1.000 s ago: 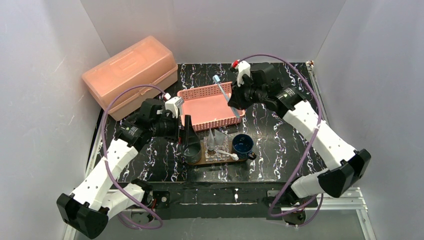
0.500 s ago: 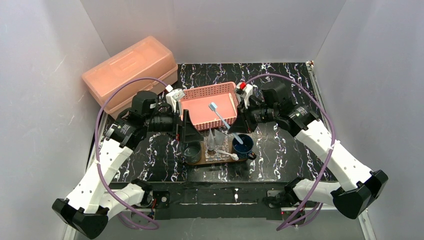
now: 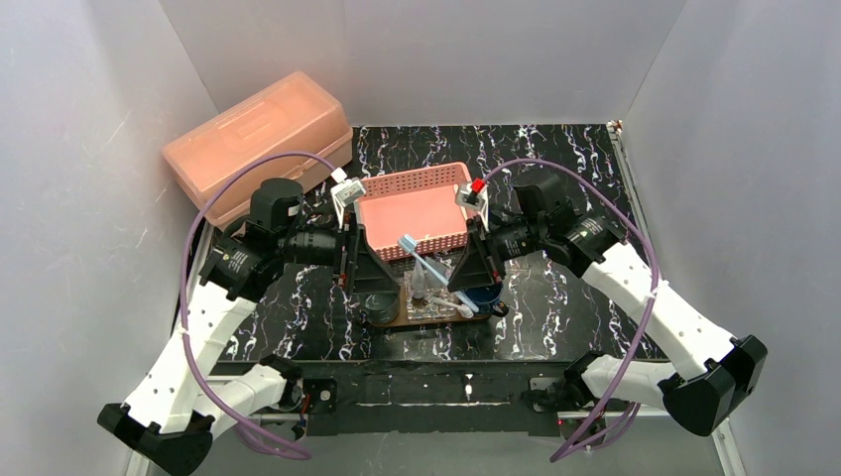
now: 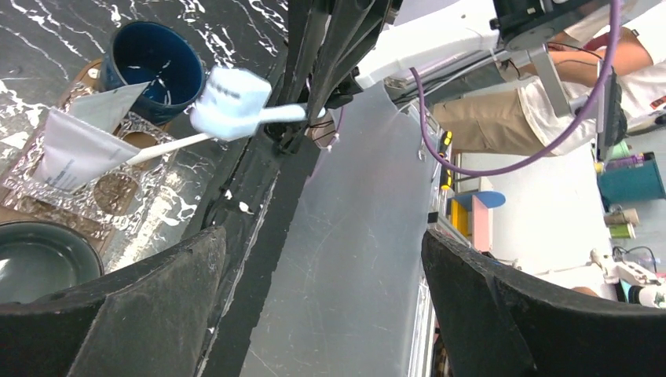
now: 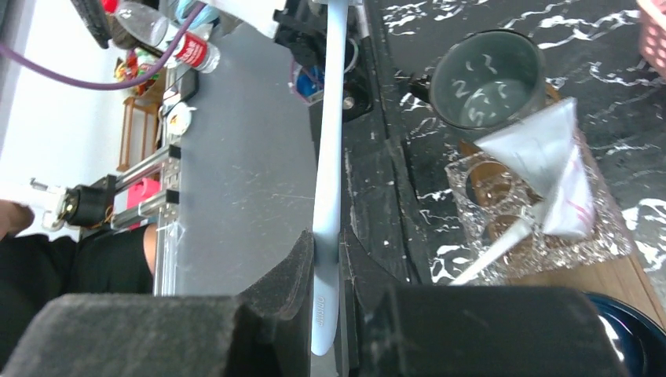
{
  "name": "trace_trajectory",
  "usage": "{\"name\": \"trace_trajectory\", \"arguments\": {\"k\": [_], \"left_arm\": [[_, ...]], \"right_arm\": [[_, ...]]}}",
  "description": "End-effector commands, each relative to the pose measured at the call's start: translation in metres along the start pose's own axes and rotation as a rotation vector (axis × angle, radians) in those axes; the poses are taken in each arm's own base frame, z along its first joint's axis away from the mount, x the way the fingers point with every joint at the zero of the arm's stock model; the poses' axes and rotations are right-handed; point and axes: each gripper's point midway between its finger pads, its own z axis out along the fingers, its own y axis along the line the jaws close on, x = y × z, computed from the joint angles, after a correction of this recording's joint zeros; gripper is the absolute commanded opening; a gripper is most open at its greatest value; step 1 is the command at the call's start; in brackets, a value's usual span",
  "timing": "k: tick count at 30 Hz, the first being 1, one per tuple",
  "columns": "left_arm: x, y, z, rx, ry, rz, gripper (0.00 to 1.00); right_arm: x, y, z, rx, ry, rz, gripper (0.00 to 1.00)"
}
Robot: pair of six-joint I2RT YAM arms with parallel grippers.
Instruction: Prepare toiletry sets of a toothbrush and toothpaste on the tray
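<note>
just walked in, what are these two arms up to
The right gripper is clamped on a pale blue toothbrush, holding it tilted above the tray, near the blue mug. Two toothpaste tubes and a white toothbrush already sit at the clear holder on that tray. The left gripper hangs open by the dark grey cup, holding nothing.

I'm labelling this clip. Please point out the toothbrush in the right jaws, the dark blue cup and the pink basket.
toothbrush (image 5: 330,157), right wrist view, middle of its handle.
dark blue cup (image 4: 149,59), left wrist view, its inner wall.
pink basket (image 3: 412,213), top external view, its bare floor.
</note>
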Motion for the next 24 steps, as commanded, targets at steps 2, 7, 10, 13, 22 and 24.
{"name": "trace_trajectory", "arguments": {"k": [2,7,10,13,22,24], "left_arm": [[-0.002,-0.03,-0.008,0.098,0.003,0.066,0.92],[-0.002,-0.036,-0.01,0.111,0.002,0.076,0.87],[-0.001,-0.038,-0.01,0.116,0.005,0.077,0.82],[-0.001,-0.037,-0.01,0.114,0.006,0.075,0.76],[0.0,-0.038,-0.012,0.105,-0.007,0.093,0.56],[0.001,-0.038,-0.013,0.103,-0.008,0.096,0.53]], "right_arm": [[-0.003,0.045,0.008,-0.169,0.001,-0.094,0.01],[-0.002,0.066,0.018,-0.22,-0.015,-0.145,0.01],[0.0,0.066,0.023,-0.221,-0.003,-0.137,0.01],[0.004,0.068,0.03,-0.224,0.013,-0.134,0.01],[0.011,0.067,0.035,-0.208,0.022,-0.127,0.01],[0.011,0.066,0.036,-0.207,0.019,-0.126,0.01]]}}
